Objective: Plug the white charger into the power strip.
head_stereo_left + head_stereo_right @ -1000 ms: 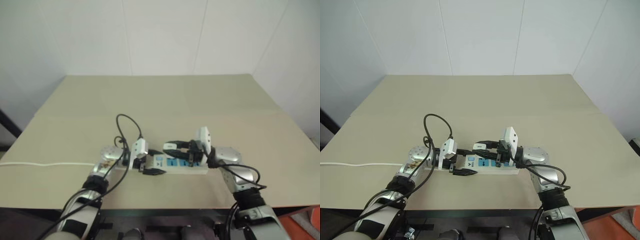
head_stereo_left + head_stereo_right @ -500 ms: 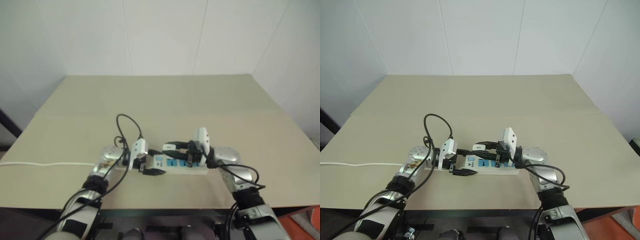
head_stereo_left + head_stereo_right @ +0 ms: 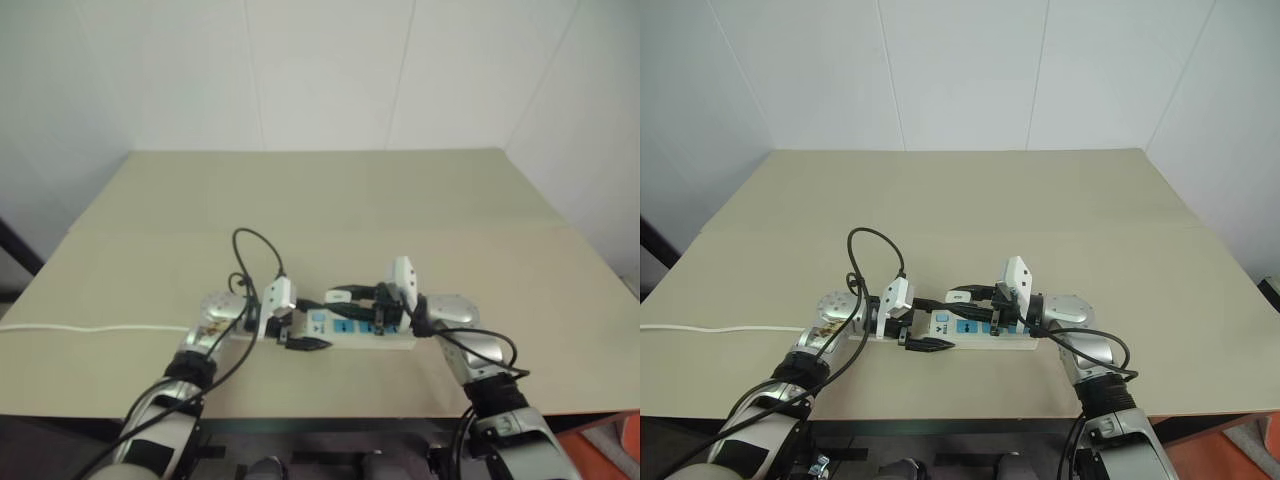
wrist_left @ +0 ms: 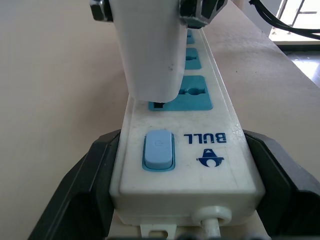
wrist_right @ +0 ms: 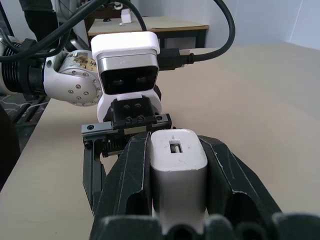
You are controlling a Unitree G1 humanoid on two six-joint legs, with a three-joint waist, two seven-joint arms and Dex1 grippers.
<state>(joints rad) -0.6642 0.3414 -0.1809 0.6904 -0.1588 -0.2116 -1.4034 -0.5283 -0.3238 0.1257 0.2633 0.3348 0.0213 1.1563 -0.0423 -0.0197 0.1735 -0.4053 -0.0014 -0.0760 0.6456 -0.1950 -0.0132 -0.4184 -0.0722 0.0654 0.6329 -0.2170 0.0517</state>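
Observation:
The power strip (image 3: 985, 331) lies lengthwise near the table's front edge. Its switch end sits between the fingers of my left gripper (image 4: 186, 202), which is shut on it. The white charger (image 4: 149, 50) stands upright over the blue socket face (image 4: 192, 94) closest to the blue switch (image 4: 158, 150). Its lower end meets that face and its prongs are hidden. My right gripper (image 5: 176, 144) is shut on the charger (image 5: 178, 175), reaching in from the right, level over the strip.
The strip's white cord (image 3: 720, 328) runs left across the beige table (image 3: 970, 200) and off its edge. A black cable loop (image 3: 872, 245) arches above my left wrist. White walls stand behind the table.

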